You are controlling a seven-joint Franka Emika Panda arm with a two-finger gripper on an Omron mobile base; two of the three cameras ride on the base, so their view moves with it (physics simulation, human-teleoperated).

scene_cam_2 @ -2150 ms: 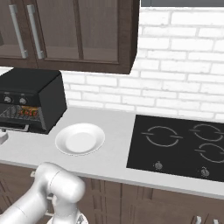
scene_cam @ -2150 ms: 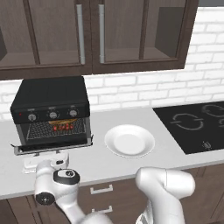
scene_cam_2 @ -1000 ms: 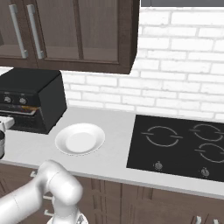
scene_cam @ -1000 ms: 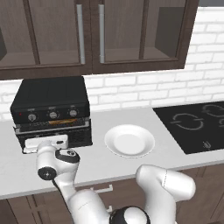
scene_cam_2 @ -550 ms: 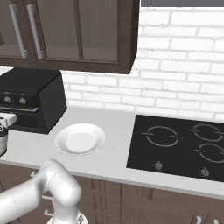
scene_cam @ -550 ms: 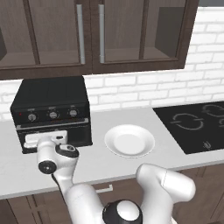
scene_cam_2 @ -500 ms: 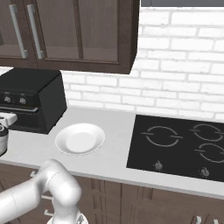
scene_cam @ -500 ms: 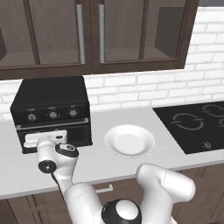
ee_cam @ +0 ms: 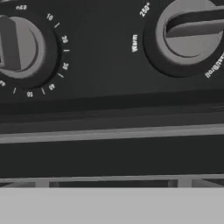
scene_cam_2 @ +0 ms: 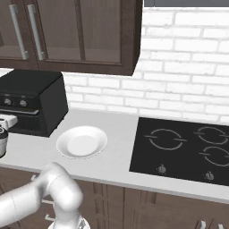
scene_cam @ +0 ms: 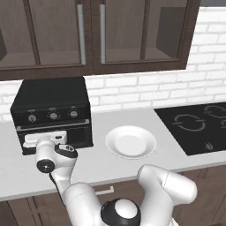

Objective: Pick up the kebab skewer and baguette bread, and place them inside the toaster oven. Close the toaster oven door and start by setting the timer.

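Toaster oven point(scene_cam: 52, 100) at left rear of surface point(scene_cam: 101, 163), toaster oven door point(scene_cam: 75, 134) shut. Gripper point(scene_cam: 44, 140) close against door front, jaws spread wide, holding nothing. White plate point(scene_cam: 130, 142) just right of oven.

Even, soft rendered light — faint shadows, no glare — slightly blurry close-up.

The toaster oven door point(scene_cam: 57, 137), hanging open two seconds ago with red-brown food showing on the rack behind it, now stands shut against the toaster oven point(scene_cam: 52, 112); the interior is hidden; the white hand, then low at the door's dropped edge, has risen with it and sits pressed to the front panel, the gripper point(scene_cam: 44, 138) spread wide just below the knobs point(scene_cam: 54, 116).
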